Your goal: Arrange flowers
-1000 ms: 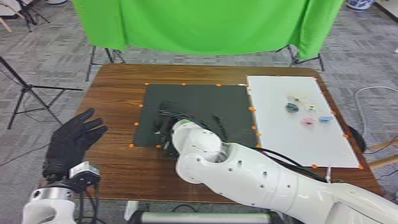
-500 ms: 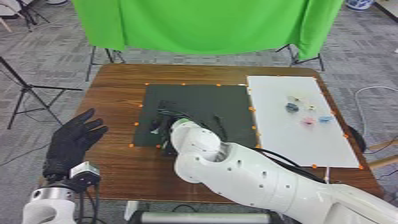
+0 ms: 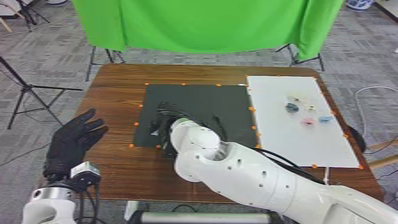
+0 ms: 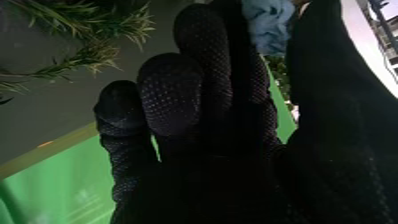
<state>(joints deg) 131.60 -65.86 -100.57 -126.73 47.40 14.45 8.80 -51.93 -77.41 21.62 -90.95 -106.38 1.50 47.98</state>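
- Over the left part of the black mat (image 3: 209, 95), our right hand (image 3: 165, 125) pinches a pale-blue flower (image 4: 268, 22) between fingers and thumb.
- Beside that hand, in the right wrist view, we see green sprigs (image 4: 84, 17) with narrow leaves.
- At the left side of the wooden table (image 3: 120, 175), our left hand (image 3: 71, 142) is open, its fingers spread away from us.
- On the white board (image 3: 298, 145), right of the mat, we have a teal flower (image 3: 292, 107), a pink flower (image 3: 308, 121) and, just beside the pink one, a light-blue flower (image 3: 325, 119).
- Beyond the table we face a green cloth (image 3: 213, 25).
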